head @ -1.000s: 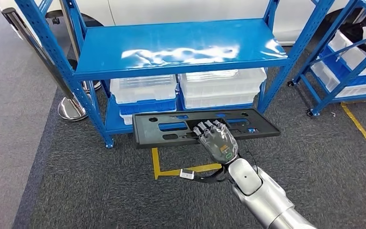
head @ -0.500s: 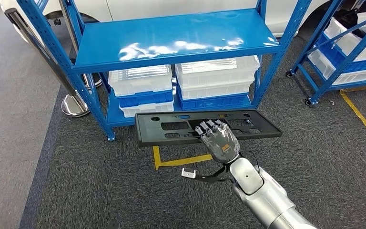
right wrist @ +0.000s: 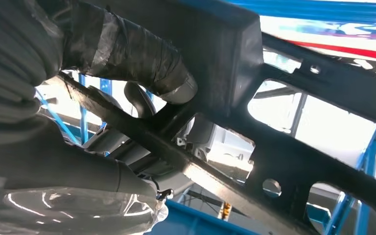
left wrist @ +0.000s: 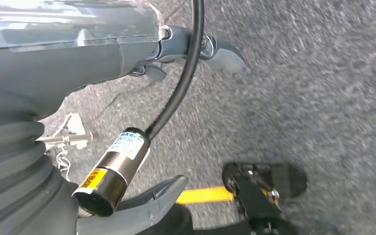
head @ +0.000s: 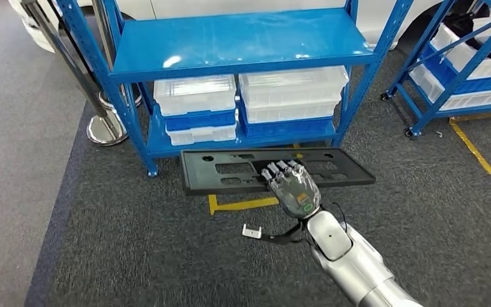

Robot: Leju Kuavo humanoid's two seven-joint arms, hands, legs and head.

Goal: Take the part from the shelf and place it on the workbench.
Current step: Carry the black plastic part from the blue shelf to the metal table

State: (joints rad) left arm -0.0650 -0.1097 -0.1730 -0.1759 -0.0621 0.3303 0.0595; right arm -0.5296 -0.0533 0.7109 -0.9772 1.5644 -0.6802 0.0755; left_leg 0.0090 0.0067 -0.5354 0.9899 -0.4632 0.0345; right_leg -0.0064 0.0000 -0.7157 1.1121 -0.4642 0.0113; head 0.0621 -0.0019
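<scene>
A long, flat black plastic panel (head: 275,170), pierced by rectangular slots and round holes, hangs level above grey carpet in front of a blue steel shelving rack (head: 240,45), gripped near its middle by the robot's right hand (head: 292,187). The hand's fingers (head: 279,169) curl over the panel's near edge while the silver right arm (head: 351,256) reaches up from below. The panel sits clear of the rack's lower shelf, its far edge just beside the rack's front posts; both ends overhang open carpet, with wide floor to either side. Clear and blue plastic bins (head: 251,105) are stacked on the lower shelf. A yellow floor-tape corner (head: 240,204) lies under the panel, a chrome stanchion base (head: 105,130) stands by the rack's left post, and a second blue rack (head: 463,61) stands well apart to the right. The right wrist view shows the panel's underside (right wrist: 293,161) with its ribs, and a taped thumb (right wrist: 142,61) pressed against it. The left wrist view looks down on carpet; the left hand (left wrist: 103,49) shows there, but I cannot tell how its fingers lie.
</scene>
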